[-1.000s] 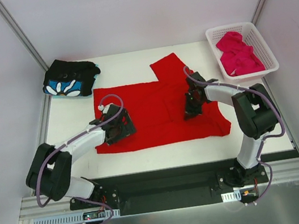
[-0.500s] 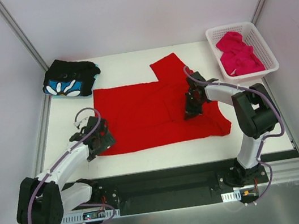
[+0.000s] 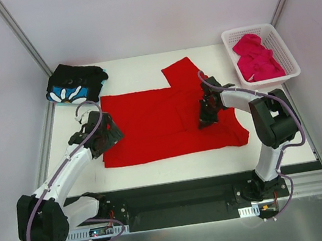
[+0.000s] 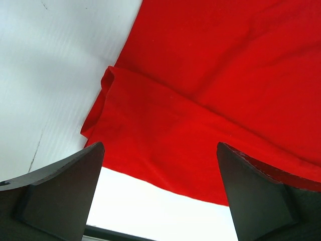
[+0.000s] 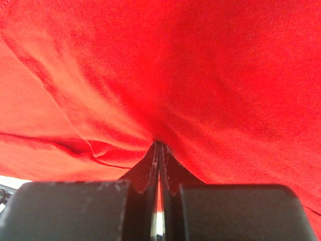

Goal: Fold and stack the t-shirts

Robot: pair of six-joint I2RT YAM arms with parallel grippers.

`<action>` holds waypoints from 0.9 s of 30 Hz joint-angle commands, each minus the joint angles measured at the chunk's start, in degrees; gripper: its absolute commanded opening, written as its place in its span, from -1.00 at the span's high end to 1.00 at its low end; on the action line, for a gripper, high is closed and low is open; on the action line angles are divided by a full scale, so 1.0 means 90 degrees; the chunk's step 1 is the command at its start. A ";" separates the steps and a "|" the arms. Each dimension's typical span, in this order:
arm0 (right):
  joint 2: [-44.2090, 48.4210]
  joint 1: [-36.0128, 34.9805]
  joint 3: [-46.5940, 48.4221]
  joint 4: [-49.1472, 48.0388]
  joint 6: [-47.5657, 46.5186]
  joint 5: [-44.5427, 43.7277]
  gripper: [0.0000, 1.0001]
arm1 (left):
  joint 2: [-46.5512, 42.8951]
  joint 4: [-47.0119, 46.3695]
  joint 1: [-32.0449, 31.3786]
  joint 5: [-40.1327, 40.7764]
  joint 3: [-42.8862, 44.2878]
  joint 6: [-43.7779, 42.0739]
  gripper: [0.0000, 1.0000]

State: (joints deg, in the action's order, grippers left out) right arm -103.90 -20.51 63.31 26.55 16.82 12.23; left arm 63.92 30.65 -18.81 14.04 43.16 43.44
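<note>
White counter [image 3: 134,69] bears the red shirt [image 3: 155,124], lying left-right; released left pincer [image 3: 107,136] nearest its left edge, right pincer [image 3: 205,118] clenching cloth.

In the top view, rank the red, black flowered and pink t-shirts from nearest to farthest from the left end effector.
1. The red t-shirt: its left edge lies right at the left end effector.
2. The black flowered t-shirt: folded at the far left corner.
3. The pink t-shirt: in the basket, far right.
</note>
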 commanded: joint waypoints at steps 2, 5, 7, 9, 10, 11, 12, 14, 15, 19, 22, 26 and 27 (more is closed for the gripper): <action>-0.0302 0.0101 -0.0101 0.0312 -0.0248 -0.0656 0.98 | 0.0329 0.0158 -0.0010 0.0334 0.0000 -0.0052 -0.90; -0.0263 0.0111 -0.0149 0.0273 -0.0267 -0.0646 0.98 | 0.0485 0.0149 0.0155 0.0500 -0.0204 0.0104 -0.90; -0.0253 0.0121 -0.0169 0.0263 -0.0267 -0.0617 0.98 | 0.0583 0.0090 0.0331 0.0597 -0.0302 0.0222 -0.89; -0.0243 0.0131 -0.0169 0.0254 -0.0287 -0.0597 0.98 | 0.0671 -0.0056 0.0487 0.0646 -0.0459 0.0329 -0.88; -0.0233 0.0121 -0.0179 0.0254 -0.0287 -0.0597 0.98 | 0.0681 -0.0114 0.0720 0.0598 -0.0517 0.0330 -0.85; -0.0243 0.0131 -0.0179 0.0244 -0.0287 -0.0587 0.98 | 0.0671 -0.0241 0.0810 0.0588 -0.0595 0.0320 -0.83; -0.0243 0.0121 -0.0188 0.0244 -0.0287 -0.0587 0.98 | 0.0671 -0.0290 0.0926 0.0569 -0.0625 0.0310 -0.81; -0.0243 0.0140 -0.0179 0.0244 -0.0296 -0.0578 0.98 | 0.0700 -0.0369 0.1267 0.0452 -0.0635 0.0184 -0.75; -0.0243 0.0141 -0.0188 0.0234 -0.0297 -0.0568 0.98 | 0.0720 -0.0379 0.1376 0.0403 -0.0606 0.0135 -0.73; -0.0253 0.0131 -0.0198 0.0205 -0.0297 -0.0548 0.98 | 0.0808 -0.0466 0.1640 0.0393 -0.0460 -0.0100 -0.69; -0.0272 0.0141 -0.0228 0.0185 -0.0316 -0.0509 0.98 | 0.0925 -0.0554 0.1738 0.0383 -0.0303 -0.0198 -0.68; -0.0263 0.0141 -0.0276 0.0166 -0.0316 -0.0470 0.98 | 0.1149 -0.0701 0.1768 0.0295 -0.0098 -0.0237 -0.65; -0.0263 0.0131 -0.0276 0.0166 -0.0316 -0.0470 0.98 | 0.1198 -0.0730 0.1777 0.0266 -0.0079 -0.0266 -0.58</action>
State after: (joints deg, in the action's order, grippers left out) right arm -103.90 -20.16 63.09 26.22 16.19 13.06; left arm 73.10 26.02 -3.62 16.97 39.46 42.74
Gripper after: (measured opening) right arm 0.012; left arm 0.827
